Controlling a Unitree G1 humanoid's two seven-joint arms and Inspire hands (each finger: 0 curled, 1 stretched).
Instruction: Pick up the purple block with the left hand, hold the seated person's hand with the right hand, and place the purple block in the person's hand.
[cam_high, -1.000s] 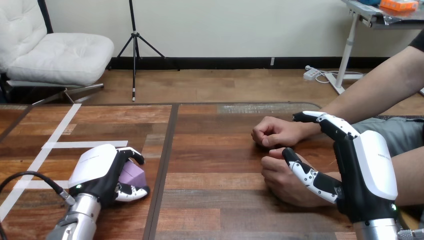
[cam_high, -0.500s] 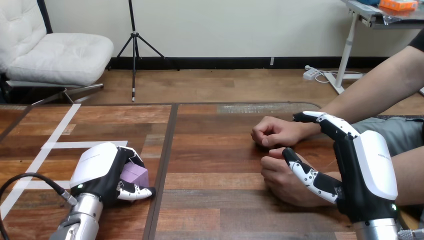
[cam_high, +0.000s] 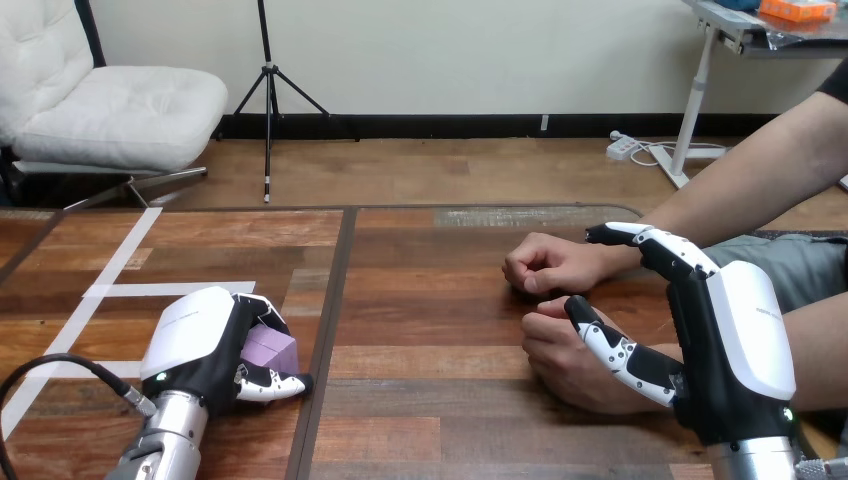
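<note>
**A:** so the left hand (cam_high: 200, 345) has its fingers wrapped round the purple block (cam_high: 270, 348), low over the table (cam_high: 430, 400)?

**B:** yep. right hand (cam_high: 740, 340) is spread open, thumb in the air above the person's nearer fist (cam_high: 560, 372), not curled round it. their other fist (cam_high: 545, 265) sits just behind.

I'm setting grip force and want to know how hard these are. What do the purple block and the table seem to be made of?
The purple block looks like matte foam or soft plastic: flat, pale lilac faces with no shine. The look leaves open which. The table looks like wood planks or a wood-look laminate with a low sheen: visible grain in mixed brown strips.
</note>
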